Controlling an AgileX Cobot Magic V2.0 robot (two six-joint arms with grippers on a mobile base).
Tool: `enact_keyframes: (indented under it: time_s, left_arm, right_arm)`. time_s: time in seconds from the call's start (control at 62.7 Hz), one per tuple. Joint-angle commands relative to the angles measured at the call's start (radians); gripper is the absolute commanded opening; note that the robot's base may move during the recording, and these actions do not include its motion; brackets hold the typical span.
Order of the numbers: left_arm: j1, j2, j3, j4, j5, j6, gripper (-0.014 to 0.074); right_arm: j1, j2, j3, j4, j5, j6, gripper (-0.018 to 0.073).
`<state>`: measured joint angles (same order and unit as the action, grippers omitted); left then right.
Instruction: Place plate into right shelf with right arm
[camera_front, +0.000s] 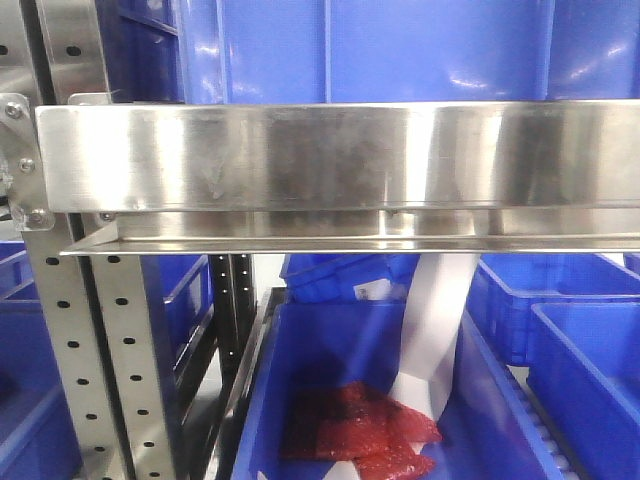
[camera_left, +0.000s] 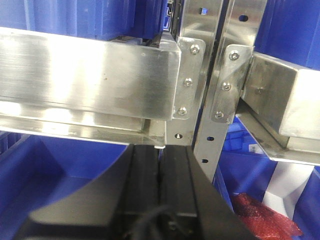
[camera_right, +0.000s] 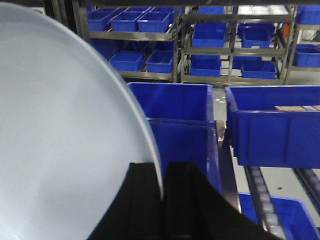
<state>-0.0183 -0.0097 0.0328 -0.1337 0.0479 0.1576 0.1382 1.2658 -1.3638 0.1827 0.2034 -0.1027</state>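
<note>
While the right pincer (camera_right: 162, 200) clamps the plate (camera_right: 60, 140) by its rim, blue bins (camera_right: 172, 107) stand beyond; the left pincer (camera_left: 159, 170) is together.

Glossy smooth white plate (camera_right: 55, 140); shiny brushed steel right shelf (camera_front: 330, 155); smooth blue plastic bins (camera_right: 272, 127); matt black tool (camera_right: 162, 210).

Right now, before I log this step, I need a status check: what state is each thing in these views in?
plate: held on edge in the right gripper, not yet in a bin
right gripper: shut on the plate's rim
left gripper: shut, empty, just below the steel rail
right shelf: no plate on it in view
blue bin: open-topped, holds red packets
</note>
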Motion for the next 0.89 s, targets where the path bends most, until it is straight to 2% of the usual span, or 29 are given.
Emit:
enact_keyframes:
  time_s: [0.0,0.16,0.239,0.399,0.479,0.734,0.798,0.877]
  left_arm:
    - [-0.002,-0.010,0.010,-0.008,-0.090,-0.007,-0.0128]
    - [-0.002,-0.010,0.010,-0.008,-0.090,-0.007,-0.0128]
    - [-0.002,-0.010,0.010,-0.008,-0.090,-0.007,-0.0128]
    - [-0.002,-0.010,0.010,-0.008,-0.090,-0.007,-0.0128]
    - [-0.002,-0.010,0.010,-0.008,-0.090,-0.007,-0.0128]
    - [-0.002,-0.010,0.010,-0.008,-0.090,-0.007,-0.0128]
    - [-0.002,-0.010,0.010,-0.008,-0.090,-0.007,-0.0128]
    - [-0.002,-0.010,0.010,-0.008,-0.090,-0.007,-0.0128]
  right_arm:
    - [0.021,0.046,-0.078,0.005,-0.126,-0.005,0.0055]
    - [0.062,0.146,-0.116,0.004,-0.131,-0.005,0.0083]
    - [0.069,0.172,-0.121,0.004,-0.127,-0.005,0.0183]
    - [0.071,0.184,-0.121,0.005,-0.084,-0.005,0.0447]
    - [0.071,0.181,-0.121,0.005,-0.080,-0.005,0.0501]
    - [0.068,0.135,-0.121,0.004,-0.209,-0.005,0.0484]
    - [0.068,0.110,-0.120,0.004,-0.209,-0.005,0.0413]
    - [0.068,0.080,-0.118,0.004,-0.188,-0.005,0.0240]
